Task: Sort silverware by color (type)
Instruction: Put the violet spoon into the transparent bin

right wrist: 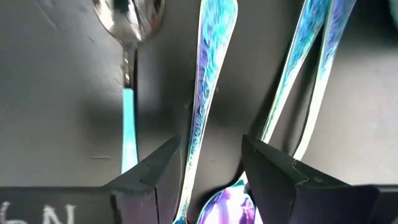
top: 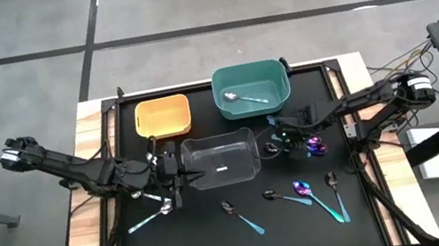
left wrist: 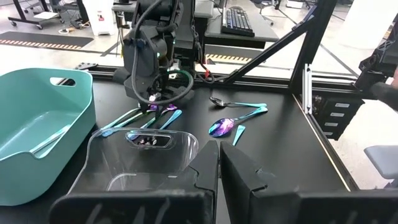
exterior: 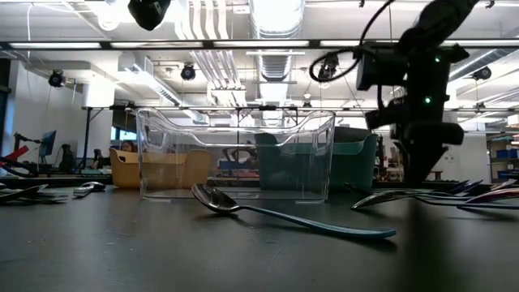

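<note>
The right end effector [top: 294, 134] is low over a small cluster of iridescent purple-bowled spoons with teal handles [top: 314, 144], lying on the black worktop [top: 221, 231] just right of the clear plastic bin [top: 220, 159]. Its wrist camera shows the two dark fingers [right wrist: 152, 177] spread apart, straddling one shimmering teal handle [right wrist: 208, 81]; nothing is gripped yet. A silver-bowled spoon [right wrist: 129, 25] lies just beside that handle, and two more handles cross close on the other side.

To do this pick well, the fingers should probably close only on the single handle between them. They need to stay centred so neither pad catches the silver spoon's stem or the crossing pair. A straight lift would help avoid dragging the neighbours.

The left end effector [top: 171, 175] is raised well above the worktop, near the clear bin's left wall, its fingers closed and empty.

More spoons lie along the front of the worktop: a silver one [top: 147, 215] at the left, and dark and purple ones [top: 304, 189] at the right. One silver spoon [top: 244, 97] already sits in the teal plastic bin [top: 275, 70]. The yellow plastic bin [top: 163, 116] appears to hold nothing.

White chalky marks [right wrist: 37, 214] show at the edge of the right wrist view, but they cannot be read. No other brand or label is legible.
</note>
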